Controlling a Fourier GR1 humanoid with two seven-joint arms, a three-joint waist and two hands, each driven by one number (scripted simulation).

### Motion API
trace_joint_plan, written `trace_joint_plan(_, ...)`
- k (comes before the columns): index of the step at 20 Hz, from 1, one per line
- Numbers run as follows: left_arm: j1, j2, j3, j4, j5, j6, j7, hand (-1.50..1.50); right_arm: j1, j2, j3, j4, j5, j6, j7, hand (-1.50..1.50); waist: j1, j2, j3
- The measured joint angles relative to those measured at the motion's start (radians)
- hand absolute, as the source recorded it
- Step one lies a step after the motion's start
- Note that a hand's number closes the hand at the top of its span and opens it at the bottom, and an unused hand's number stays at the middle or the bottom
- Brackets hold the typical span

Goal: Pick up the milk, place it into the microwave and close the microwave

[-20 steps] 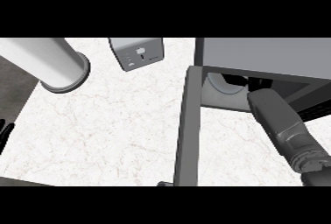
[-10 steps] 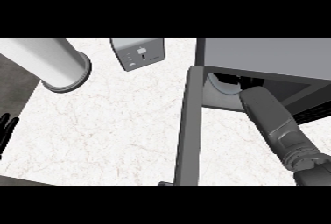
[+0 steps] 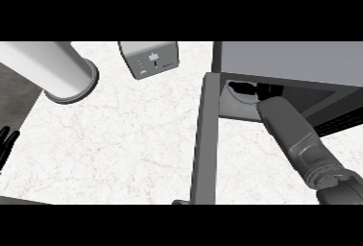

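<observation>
The counter (image 3: 120,139) looks like smooth white veined marble, the microwave (image 3: 284,60) matt grey metal.

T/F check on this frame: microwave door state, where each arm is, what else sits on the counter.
1. The microwave door is shut. False: it stands open.
2. The right forearm reaches into the microwave. True.
3. The left robot hand is inside the microwave. False: it shows at the view's left edge, fingers straight.
4. A toaster sits on the counter. True.
5. The milk stands in plain view on the counter. False: no milk shows there.
</observation>
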Motion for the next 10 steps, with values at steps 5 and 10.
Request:
trace_joint_plan(5, 0.017, -0.013, -0.002, -0.005, -0.012, 0.001, -0.018, -1.50, 0.008, 0.005, -0.009, -0.012, -0.006, 0.017, -0.009, -1.50, -0.012, -0.007, 0.000)
trace_joint_plan(10, 0.036, -0.022, 0.001, -0.021, -0.021, 0.002, -0.034, -1.50, 0.044, 0.002, -0.030, -0.035, -0.023, 0.052, -0.047, -1.50, -0.029, -0.014, 0.000)
